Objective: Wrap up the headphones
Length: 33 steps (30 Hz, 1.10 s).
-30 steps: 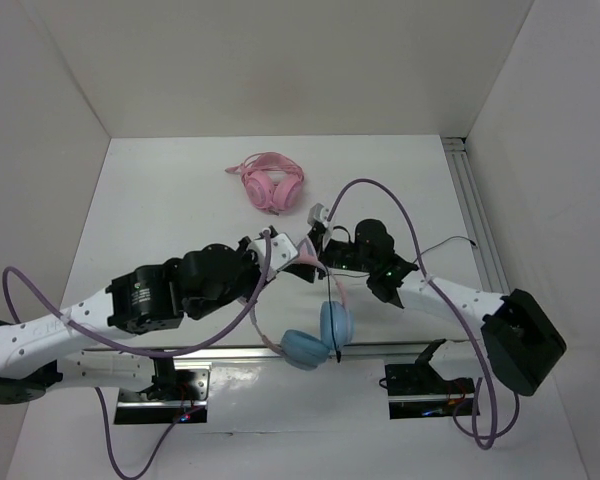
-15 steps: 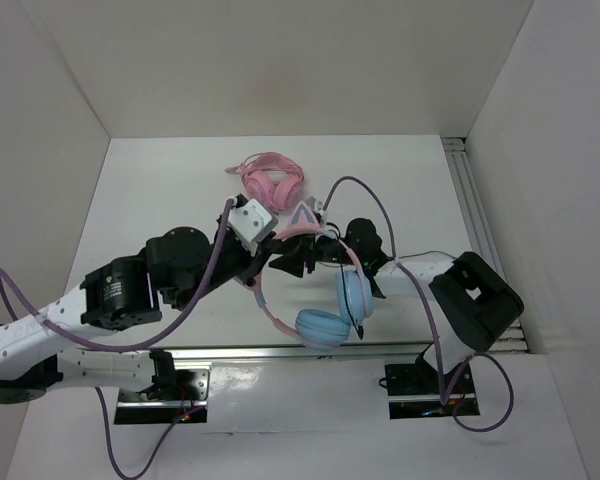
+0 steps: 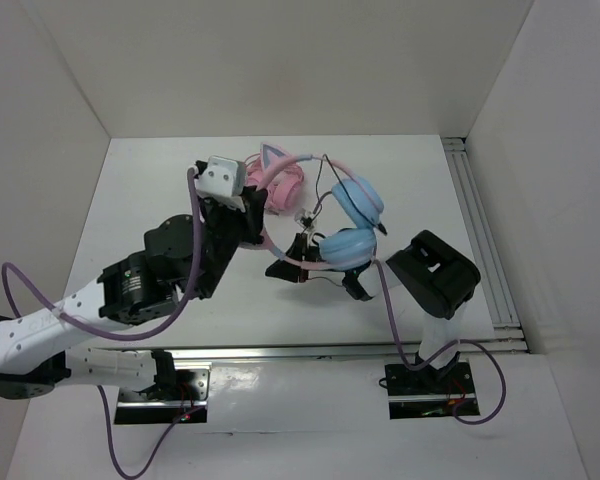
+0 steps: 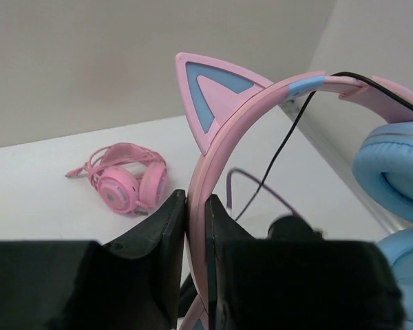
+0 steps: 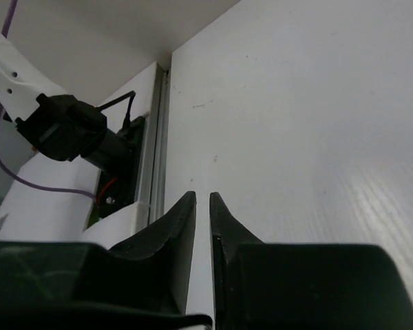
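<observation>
The headphones hang above the middle of the table, light-blue ear cups to the right, the pink cat-ear headband arching left. My left gripper is shut on the headband just below the cat ear. The thin black cable runs down from the headband's top. My right gripper sits low under the ear cups and points left. Its jaws stand a narrow gap apart, with nothing showing between them. The cable's lower end shows beside the ear cups.
All-pink headphones lie on the table behind the left gripper. The right arm's elbow is folded up at the right. A metal rail runs along the right wall and another along the near edge.
The left arm carried the headphones from the near edge up and back toward the pink pair. The right arm folded back, and its jaws narrowed.
</observation>
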Each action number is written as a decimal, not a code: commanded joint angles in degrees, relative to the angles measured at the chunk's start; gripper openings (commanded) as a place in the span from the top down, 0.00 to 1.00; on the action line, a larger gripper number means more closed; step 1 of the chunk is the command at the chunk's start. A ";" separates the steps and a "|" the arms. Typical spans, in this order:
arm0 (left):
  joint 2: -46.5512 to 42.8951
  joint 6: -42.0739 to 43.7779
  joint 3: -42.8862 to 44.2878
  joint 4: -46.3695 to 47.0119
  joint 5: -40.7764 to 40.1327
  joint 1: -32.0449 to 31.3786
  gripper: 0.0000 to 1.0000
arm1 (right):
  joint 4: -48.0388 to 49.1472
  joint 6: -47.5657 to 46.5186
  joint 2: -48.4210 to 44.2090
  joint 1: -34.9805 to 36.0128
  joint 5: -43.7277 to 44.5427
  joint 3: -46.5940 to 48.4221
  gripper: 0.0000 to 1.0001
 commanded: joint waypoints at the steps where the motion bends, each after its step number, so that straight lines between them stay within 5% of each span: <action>1: 2.33 -2.23 0.71 19.68 -12.59 -0.15 1.00 | 22.77 3.93 0.75 1.09 0.14 -1.81 0.80; 5: 8.38 -6.39 6.32 18.25 -17.51 2.05 1.00 | 25.51 5.16 1.98 2.76 -0.47 -3.13 0.81; 9: 12.35 -12.76 11.08 9.27 -20.42 4.77 1.00 | 25.51 4.47 1.37 3.99 0.41 -5.32 1.00; 14: 13.49 -11.88 7.57 15.24 -25.61 8.81 1.00 | 24.81 3.15 -3.28 6.18 2.07 -8.93 1.00; 16: 14.37 -11.88 7.57 15.94 -24.48 12.66 1.00 | 20.17 1.83 -5.66 6.97 2.08 -9.63 1.00; 18: 16.55 -17.57 11.49 7.19 -20.97 15.92 1.00 | 13.94 -1.85 -10.47 8.29 0.23 -9.64 1.00; 22: 19.73 -30.85 14.60 -9.97 -13.69 24.45 1.00 | -15.27 -13.01 -18.84 12.77 1.37 -5.87 1.00; 26: 19.74 -33.94 8.72 -10.69 -7.43 32.89 1.00 | -26.95 -19.08 -24.03 15.07 1.28 -2.35 1.00; 33: 21.84 -37.72 5.46 -16.93 1.89 42.82 1.00 | -49.80 -29.45 -33.17 18.67 14.54 3.27 1.00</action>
